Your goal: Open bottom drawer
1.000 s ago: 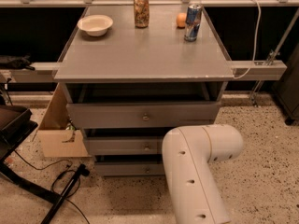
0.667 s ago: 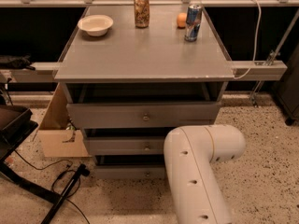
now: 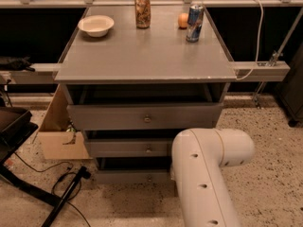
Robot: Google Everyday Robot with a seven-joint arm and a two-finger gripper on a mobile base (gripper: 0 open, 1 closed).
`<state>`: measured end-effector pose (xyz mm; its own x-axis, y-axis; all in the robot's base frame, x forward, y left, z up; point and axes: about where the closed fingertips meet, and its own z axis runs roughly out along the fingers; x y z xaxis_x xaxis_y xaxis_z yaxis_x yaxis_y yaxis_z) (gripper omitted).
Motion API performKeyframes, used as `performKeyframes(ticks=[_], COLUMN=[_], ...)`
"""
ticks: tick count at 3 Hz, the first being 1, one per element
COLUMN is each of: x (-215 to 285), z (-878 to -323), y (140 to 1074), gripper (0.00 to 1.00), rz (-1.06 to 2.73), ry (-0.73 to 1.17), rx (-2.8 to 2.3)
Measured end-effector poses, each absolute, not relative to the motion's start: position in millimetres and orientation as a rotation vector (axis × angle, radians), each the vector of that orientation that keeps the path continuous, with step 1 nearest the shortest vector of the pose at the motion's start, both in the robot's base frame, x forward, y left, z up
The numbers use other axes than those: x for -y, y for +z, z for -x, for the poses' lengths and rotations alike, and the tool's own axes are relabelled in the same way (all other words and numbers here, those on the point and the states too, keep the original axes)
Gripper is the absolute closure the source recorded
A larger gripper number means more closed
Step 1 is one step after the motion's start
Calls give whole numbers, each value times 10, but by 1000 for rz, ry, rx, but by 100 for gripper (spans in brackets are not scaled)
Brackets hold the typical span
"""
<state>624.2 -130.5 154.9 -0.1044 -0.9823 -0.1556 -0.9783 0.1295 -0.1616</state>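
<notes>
The gripper is out of sight, so whether it is parted or closed cannot be told; only the smooth, white, tubular arm (image 3: 208, 174) shows. Just left of the arm's rounded bend sits the bottom drawer (image 3: 128, 176), a flat matte grey front with a small round metal knob (image 3: 149, 178).

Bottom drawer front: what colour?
Grey bottom drawer, camera view; gripper out of sight, only the white arm shows.

on the table (image 3: 142, 56): bowl (image 3: 96, 25) near the far left corner, brown can (image 3: 142, 11) mid far edge, blue can (image 3: 194, 22) near the far right corner, orange (image 3: 183, 20) just beside it. box (image 3: 59, 136) on the floor below the left edge.
</notes>
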Motion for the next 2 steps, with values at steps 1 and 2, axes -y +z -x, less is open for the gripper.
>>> performKeyframes(ticks=[1, 2], x=[1297, 1295], z=[-6246, -6251], y=[1602, 1615], gripper=[100, 100], rz=[1936, 1936], ry=[-26, -26], rx=[-2181, -2181])
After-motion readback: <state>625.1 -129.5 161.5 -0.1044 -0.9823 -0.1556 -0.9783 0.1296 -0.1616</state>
